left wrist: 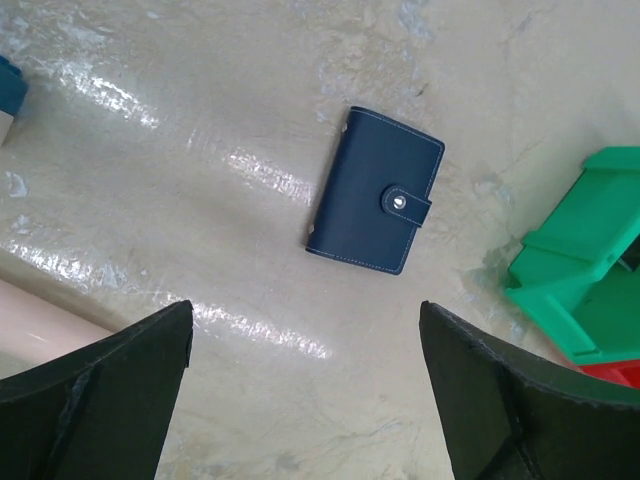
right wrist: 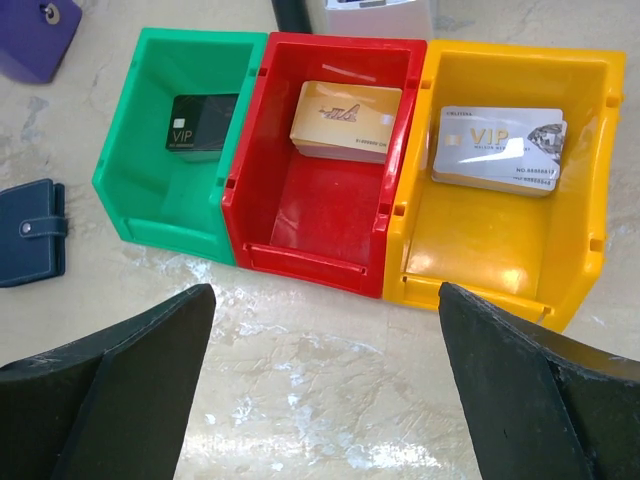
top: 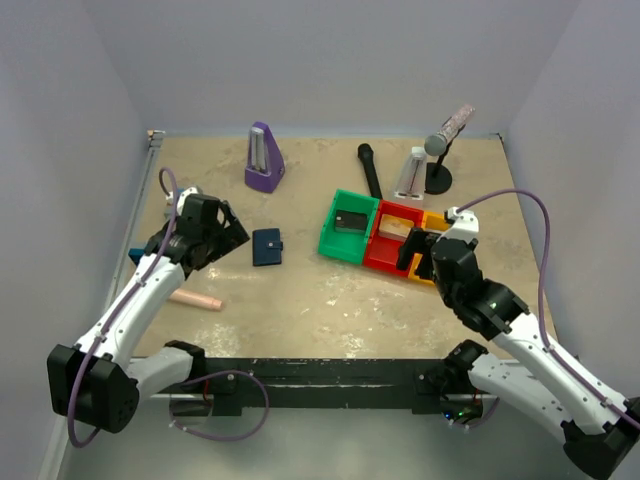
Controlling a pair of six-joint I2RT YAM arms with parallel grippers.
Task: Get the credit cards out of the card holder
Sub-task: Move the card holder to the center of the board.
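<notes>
The card holder [top: 267,247] is a dark navy wallet lying flat and snapped closed on the table, left of the bins. It also shows in the left wrist view [left wrist: 376,190] and at the left edge of the right wrist view [right wrist: 30,232]. Its inside is hidden. A gold card [right wrist: 346,120] lies in the red bin [right wrist: 300,215]. A silver VIP card stack [right wrist: 498,148] lies in the yellow bin [right wrist: 480,250]. A black VIP card [right wrist: 202,122] lies in the green bin [right wrist: 150,200]. My left gripper [left wrist: 305,310] is open and empty, just left of the wallet [top: 232,236]. My right gripper [right wrist: 325,292] is open and empty in front of the bins [top: 418,255].
A purple metronome [top: 264,158] stands at the back left. A black handle [top: 369,170], a white box [top: 411,172] and a glittery tube on a stand [top: 440,150] are behind the bins. A pink cylinder [top: 195,300] lies near the left arm.
</notes>
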